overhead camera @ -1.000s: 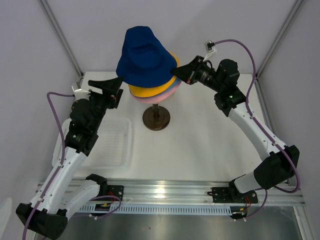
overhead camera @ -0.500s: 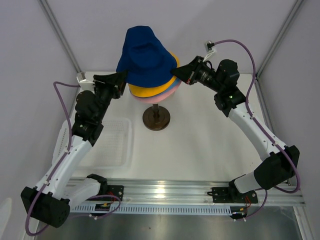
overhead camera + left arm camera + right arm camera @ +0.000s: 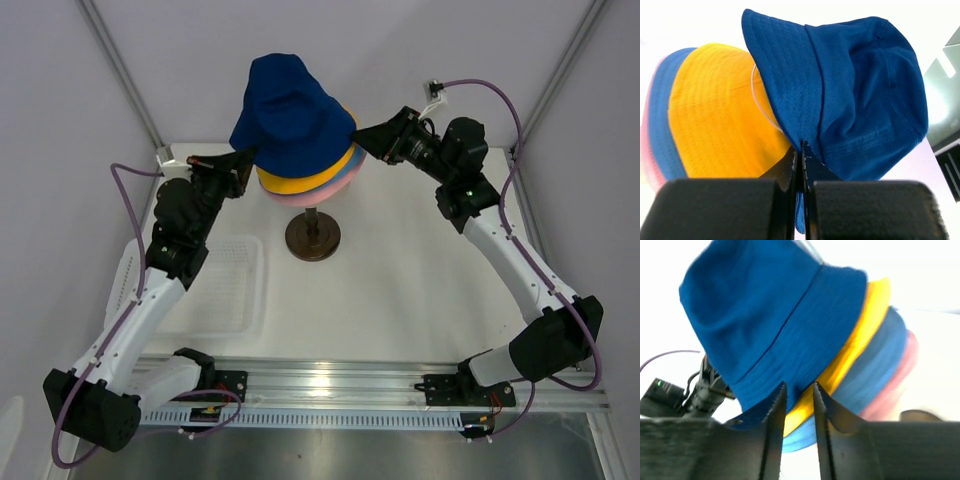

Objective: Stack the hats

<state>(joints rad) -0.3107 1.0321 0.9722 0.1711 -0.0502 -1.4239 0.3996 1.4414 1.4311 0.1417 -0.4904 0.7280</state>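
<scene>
Your left gripper [image 3: 800, 152] is pressed together on the near brim edge of the navy hat [image 3: 860, 90], with a thin fold of blue cloth pinched between its fingers. I judge the hold is there to tug that side down or square it, because the navy hat sits a little askew, its crown leaning towards your left arm.

Your right gripper [image 3: 799, 395] stands at the opposite brim with its jaws slightly apart. The right wrist view shows no cloth between them, only the brim just beyond the tips.

Beneath the navy hat lie the yellow hat [image 3: 290, 180], the light blue hat [image 3: 352, 170] and the pink hat [image 3: 306, 194]. Their brims fan out towards the right. The whole pile rides on a stand whose dark round base [image 3: 312, 238] rests on the tabletop [image 3: 410, 270].

All four hats share one pile, so what remains looks like settling the top one. The clear tray [image 3: 225, 290] lies well apart from the pile, beside your left arm.
</scene>
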